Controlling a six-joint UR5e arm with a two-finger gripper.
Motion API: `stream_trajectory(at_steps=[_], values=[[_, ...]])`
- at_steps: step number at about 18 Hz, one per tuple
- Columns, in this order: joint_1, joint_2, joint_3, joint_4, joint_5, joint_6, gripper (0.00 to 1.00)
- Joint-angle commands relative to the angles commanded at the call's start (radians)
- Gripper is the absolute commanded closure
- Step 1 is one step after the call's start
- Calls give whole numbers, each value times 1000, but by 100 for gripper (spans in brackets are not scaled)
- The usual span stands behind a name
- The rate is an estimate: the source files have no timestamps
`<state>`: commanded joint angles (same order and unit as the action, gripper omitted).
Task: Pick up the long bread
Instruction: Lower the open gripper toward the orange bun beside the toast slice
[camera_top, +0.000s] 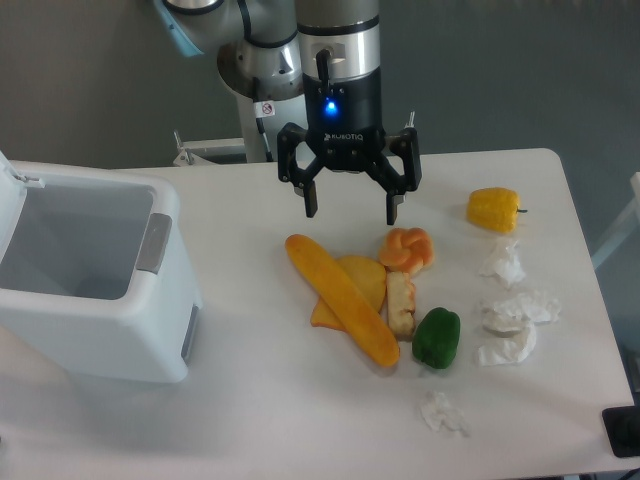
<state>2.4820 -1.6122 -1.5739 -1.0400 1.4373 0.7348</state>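
Long bread (342, 298): lies slantwise on the white table (250, 400), resting across a flat yellow slice (362, 281), beside a pale bread stick (401, 304). Knotted bun (407, 249) and green pepper (437, 337) near; yellow pepper (494, 209) and crumpled papers (510, 325) to one side. White bin (90, 290) well apart. Gripper (352, 212): above the food, fingers spread apart, holding nothing.

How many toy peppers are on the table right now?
2: a yellow pepper near the table's far right edge, and a green pepper beside the long bread's near end. None seems hidden.
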Motion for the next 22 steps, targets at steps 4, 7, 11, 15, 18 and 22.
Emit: stream_trajectory(at_steps=[4,7,11,15,18,22], values=[[9,0,0,0,-2,0,0],[11,0,0,0,-2,0,0],[9,3,0,0,0,-3,0],[11,-3,0,2,-2,-2,0],[15,-20,-3,3,-2,-5,0],[15,-23,-40,47,-2,-6,0]])
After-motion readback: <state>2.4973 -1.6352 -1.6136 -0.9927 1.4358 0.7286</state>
